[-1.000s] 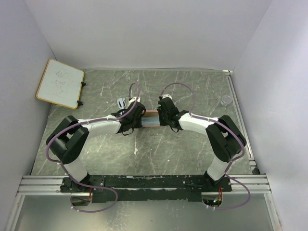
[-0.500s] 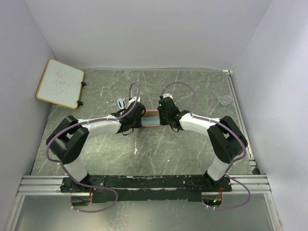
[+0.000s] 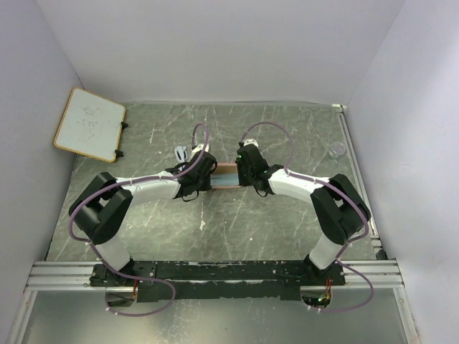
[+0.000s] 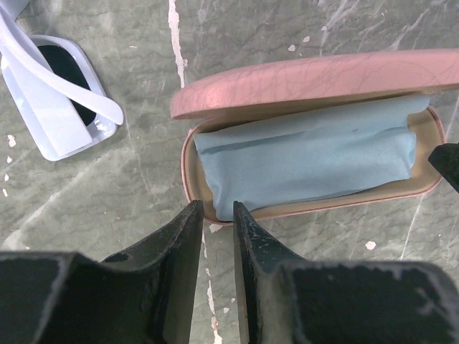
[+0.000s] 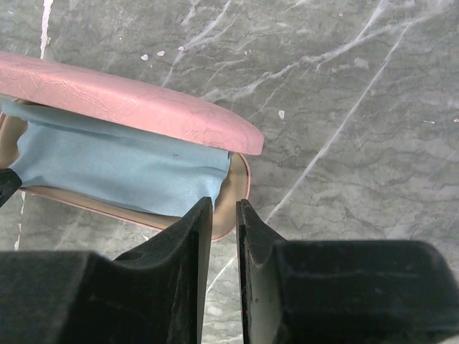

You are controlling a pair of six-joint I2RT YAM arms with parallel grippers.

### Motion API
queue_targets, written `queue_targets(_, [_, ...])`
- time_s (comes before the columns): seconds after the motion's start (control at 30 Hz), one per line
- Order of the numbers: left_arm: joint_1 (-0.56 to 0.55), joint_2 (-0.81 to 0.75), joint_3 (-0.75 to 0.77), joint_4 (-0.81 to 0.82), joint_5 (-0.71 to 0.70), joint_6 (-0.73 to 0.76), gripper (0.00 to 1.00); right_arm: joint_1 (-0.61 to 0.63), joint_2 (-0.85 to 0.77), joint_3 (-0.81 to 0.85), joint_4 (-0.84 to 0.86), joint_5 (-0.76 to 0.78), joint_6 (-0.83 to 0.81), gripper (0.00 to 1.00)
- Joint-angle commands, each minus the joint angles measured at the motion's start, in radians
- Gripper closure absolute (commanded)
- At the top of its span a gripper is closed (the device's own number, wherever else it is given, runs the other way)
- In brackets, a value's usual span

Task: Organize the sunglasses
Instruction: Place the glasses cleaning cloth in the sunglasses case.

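Observation:
The sunglasses (image 4: 50, 100), a pale whitish frame with a dark lens, lie on the table left of the pink case (image 4: 315, 79); from above the sunglasses (image 3: 181, 152) sit just behind my left arm. The case (image 3: 225, 175) lies open between both wrists, its lid raised, with a pale blue cloth (image 4: 308, 161) folded inside. My left gripper (image 4: 215, 209) hangs over the case's left near corner, jaws a narrow gap apart with nothing in them. My right gripper (image 5: 224, 206) hangs over the case's (image 5: 129, 100) right end beside the cloth (image 5: 115, 172), jaws likewise slightly apart and empty.
A small whiteboard (image 3: 90, 123) leans at the back left. A small clear round object (image 3: 337, 150) rests near the right wall, beside a metal rail (image 3: 356, 172). White walls close in three sides of the marbled green table (image 3: 237, 222).
The right arm's elbow has drifted slightly to the right. Both grippers and the case stay where they were.

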Motion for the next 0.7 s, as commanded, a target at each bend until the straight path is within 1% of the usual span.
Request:
queue_targets(0.0, [-0.006,-0.034,0.012,-0.013,-0.02,0.019,0.65,0.0,-0.028,-0.013,0.014,0.017,0.007,0.77])
queue_targets(0.1, [-0.008,-0.03,0.022,-0.019,-0.017,0.022,0.65,0.002,-0.026,-0.016,0.023,0.009,0.007,0.74])
queue_targets(0.67, [-0.027,-0.066,0.052,-0.035,-0.047,0.046,0.65,0.003,-0.031,0.0,0.02,0.012,0.004,0.73])
